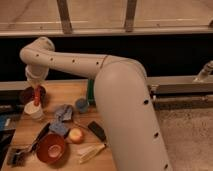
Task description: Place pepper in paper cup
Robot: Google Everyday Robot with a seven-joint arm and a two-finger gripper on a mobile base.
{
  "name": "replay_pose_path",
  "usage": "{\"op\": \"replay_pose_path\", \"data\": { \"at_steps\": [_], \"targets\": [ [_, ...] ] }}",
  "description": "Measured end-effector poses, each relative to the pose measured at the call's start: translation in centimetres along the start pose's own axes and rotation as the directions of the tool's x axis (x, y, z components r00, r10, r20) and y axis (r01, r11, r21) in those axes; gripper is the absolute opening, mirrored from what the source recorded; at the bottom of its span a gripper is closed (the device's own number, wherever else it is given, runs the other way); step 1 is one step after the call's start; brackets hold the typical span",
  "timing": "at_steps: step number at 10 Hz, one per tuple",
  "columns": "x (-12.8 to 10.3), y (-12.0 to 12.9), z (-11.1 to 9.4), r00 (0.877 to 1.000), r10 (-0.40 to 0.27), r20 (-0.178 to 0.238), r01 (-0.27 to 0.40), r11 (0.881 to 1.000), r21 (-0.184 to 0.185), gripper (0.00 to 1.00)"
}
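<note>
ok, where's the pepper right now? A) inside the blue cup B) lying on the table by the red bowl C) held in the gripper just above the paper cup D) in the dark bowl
C: the gripper holds the pepper upright directly over the paper cup.

Wooden table [30,132], glossy red bowl [50,148]

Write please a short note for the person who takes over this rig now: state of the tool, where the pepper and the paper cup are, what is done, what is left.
Tool: at the table's far left, directly above the paper cup, shut on the pepper.
Pepper: red-orange, hanging upright from the tool, lower end at the cup's mouth.
Paper cup: upright on the wooden table, in front of the dark maroon bowl.
Done: pepper picked up and brought over the cup.
Left: lower if needed, release the pepper into the cup, retract the arm.
</note>
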Motion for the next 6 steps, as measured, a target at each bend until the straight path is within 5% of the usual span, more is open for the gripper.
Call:
{"op": "replay_pose_path", "data": {
  "at_steps": [6],
  "targets": [
    [-2.0, 1.9, 2.1, 0.999, -0.035, 0.002, 0.035, 0.998, -0.045, 0.02]
  ]
}}
